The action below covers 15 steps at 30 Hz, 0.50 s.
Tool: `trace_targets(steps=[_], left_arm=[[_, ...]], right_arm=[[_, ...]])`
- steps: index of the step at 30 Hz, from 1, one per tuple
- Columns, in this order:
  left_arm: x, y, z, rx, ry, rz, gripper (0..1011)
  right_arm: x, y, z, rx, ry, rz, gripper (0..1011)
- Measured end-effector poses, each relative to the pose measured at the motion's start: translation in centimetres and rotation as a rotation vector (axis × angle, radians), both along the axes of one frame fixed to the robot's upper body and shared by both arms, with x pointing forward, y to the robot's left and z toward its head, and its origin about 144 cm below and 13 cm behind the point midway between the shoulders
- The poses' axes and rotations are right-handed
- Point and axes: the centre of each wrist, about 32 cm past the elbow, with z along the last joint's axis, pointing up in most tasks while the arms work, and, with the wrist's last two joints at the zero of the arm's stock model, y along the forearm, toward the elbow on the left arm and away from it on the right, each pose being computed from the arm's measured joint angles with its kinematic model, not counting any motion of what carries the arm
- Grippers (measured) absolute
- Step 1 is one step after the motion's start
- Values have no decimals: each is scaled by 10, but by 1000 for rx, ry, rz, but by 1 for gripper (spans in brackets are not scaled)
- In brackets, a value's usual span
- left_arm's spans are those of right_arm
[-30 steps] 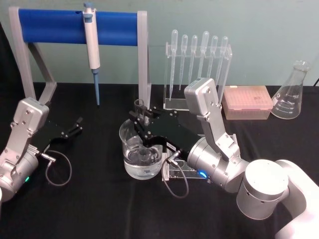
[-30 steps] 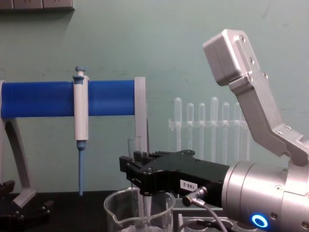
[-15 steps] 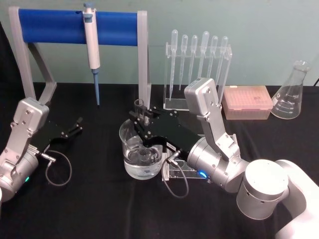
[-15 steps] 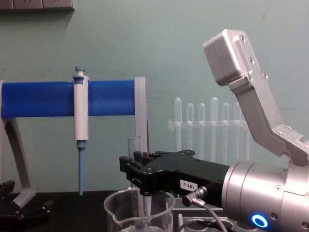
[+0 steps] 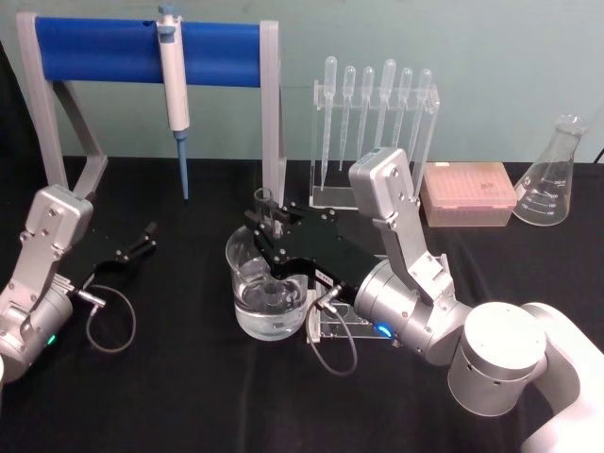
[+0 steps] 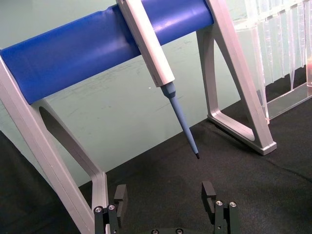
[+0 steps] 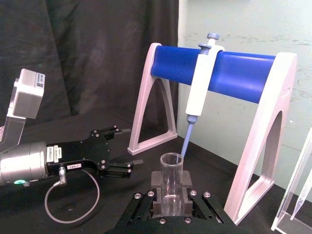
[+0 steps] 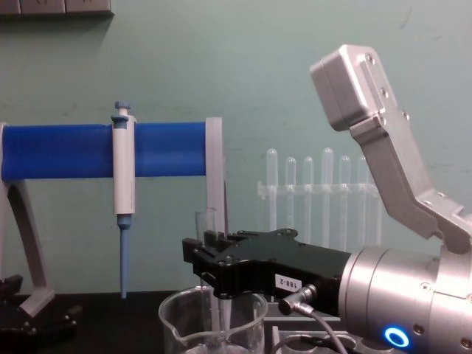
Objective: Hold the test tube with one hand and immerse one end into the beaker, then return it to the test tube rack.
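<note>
The test tube (image 5: pixel 265 209) stands upright with my right gripper (image 5: pixel 271 233) shut on it, its open rim above the fingers. Its lower end reaches down into the beaker (image 5: pixel 267 294), which holds some water on the black table. In the chest view the test tube (image 8: pixel 206 223) rises behind the black fingers above the beaker (image 8: pixel 213 326). The right wrist view shows the test tube (image 7: pixel 170 181) clamped between the pads. My left gripper (image 5: pixel 142 242) rests open on the table at the left, apart from the beaker, and its fingers (image 6: pixel 209 191) stand wide with nothing between them.
A blue-barred stand (image 5: pixel 146 49) with a hanging micropipette (image 5: pixel 174 90) is at the back left. A clear rack of thin pipettes (image 5: pixel 376 123), a pink tip box (image 5: pixel 468 192) and a conical flask (image 5: pixel 553 176) line the back right. A clear acrylic holder (image 5: pixel 332 326) lies under my right wrist.
</note>
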Motion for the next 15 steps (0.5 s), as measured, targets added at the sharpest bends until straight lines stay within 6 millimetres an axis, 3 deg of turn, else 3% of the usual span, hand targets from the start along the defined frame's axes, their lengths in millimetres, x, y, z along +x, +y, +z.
trace_targets(steps=[15], left_arm=[[0, 0, 0, 0, 0, 0, 1000]], right_arm=[[0, 0, 0, 0, 0, 0, 224]])
